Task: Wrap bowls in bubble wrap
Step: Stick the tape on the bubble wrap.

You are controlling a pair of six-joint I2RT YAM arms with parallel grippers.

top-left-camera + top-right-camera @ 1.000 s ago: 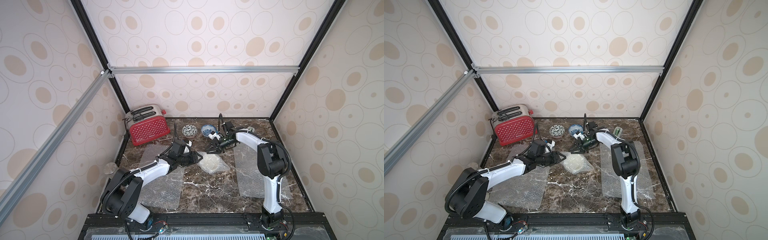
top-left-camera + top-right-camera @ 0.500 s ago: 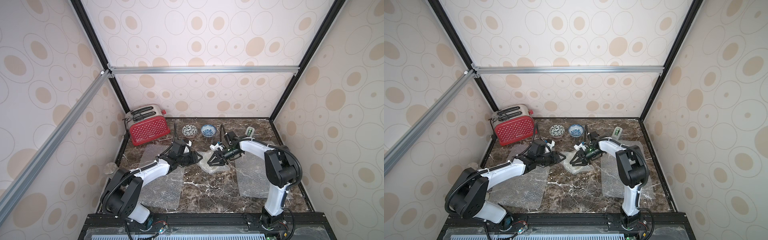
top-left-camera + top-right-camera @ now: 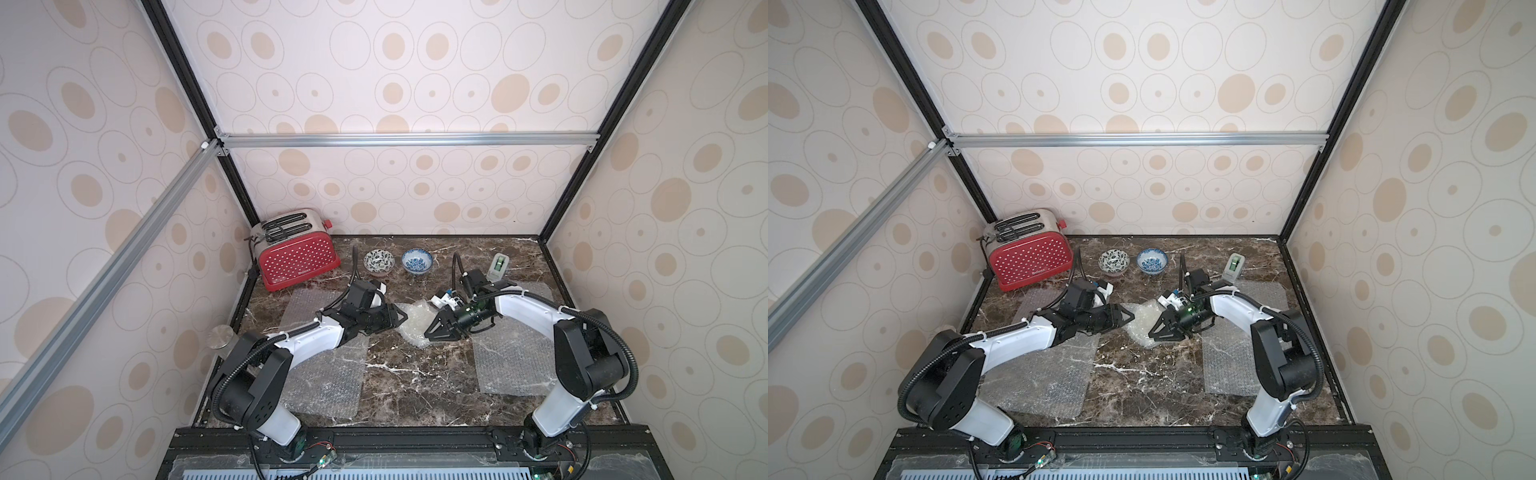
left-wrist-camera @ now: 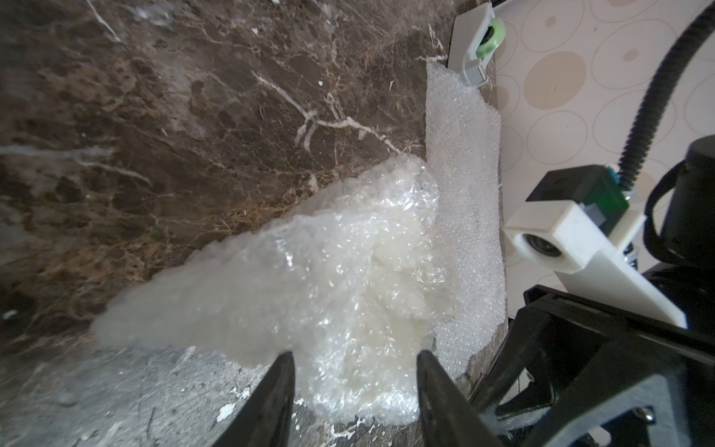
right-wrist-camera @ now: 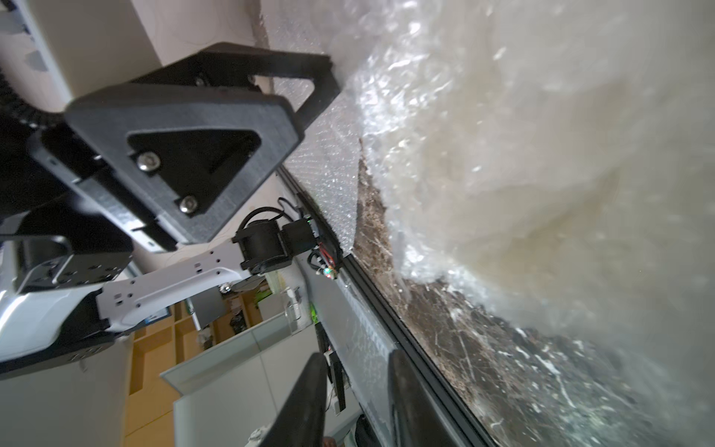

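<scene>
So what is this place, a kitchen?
Probably a robot test booth dressed as a kitchen: a red toaster on a marble-look counter, wallpapered panels on a metal frame, and a left arm and right arm mounted along the front.

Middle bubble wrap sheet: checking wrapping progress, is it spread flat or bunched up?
Bunched up. The middle sheet rises in a crumpled mound, unlike the flat sheet beside it.

Soft even light filling both top views, walls [image 3: 395, 83] bending at the picture edges, faint shadows lying on the dark table [image 3: 415, 386], crumpled bubble wrap [image 4: 348, 271] glaring white and going blurry up close in both wrist views.
</scene>
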